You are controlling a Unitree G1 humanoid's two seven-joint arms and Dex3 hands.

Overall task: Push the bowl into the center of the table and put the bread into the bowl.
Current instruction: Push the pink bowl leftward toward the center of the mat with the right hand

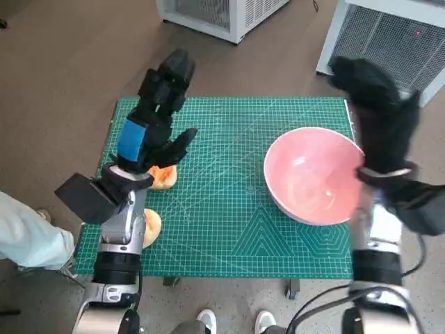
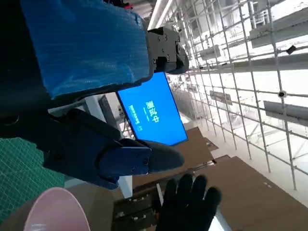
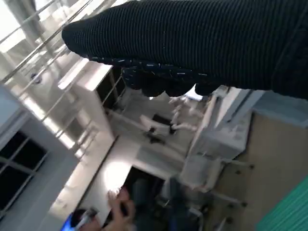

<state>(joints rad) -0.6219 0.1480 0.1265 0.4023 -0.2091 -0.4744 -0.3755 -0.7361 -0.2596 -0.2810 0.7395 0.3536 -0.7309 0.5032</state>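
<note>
Over by the right edge of the table (image 1: 229,257), which is covered by a green cutting mat, sits the pink bowl (image 1: 314,176), mouth up and empty as far as I can see. It's roughly midway between the near and far edges, and its rim nearly reaches the mat's right border. The right hand (image 1: 372,94) in its knitted glove is raised above the far right corner, just past the bowl. It doesn't touch the rim but hangs well above it, and its fingers are spread apart. Nothing shows in it.

On the left side, the bread (image 1: 164,177) is an orange-tan piece lying near the left edge, mostly hidden under the left hand (image 1: 158,115). That hand, with the blue tape on its back, is lifted above the mat with fingers spread and pointing toward the far edge, holding nothing. A second pale orange rounded thing (image 1: 151,227) peeks out beside the left forearm near the near left corner.

Left wrist view looks out across the room: a corner of the green mat, the bowl's pink rim (image 2: 55,211), the gloved right hand with fingers apart, and a blue screen (image 2: 151,111) behind. Right wrist view is mostly glove, plus a blurry person (image 3: 120,211) in the background.
</note>
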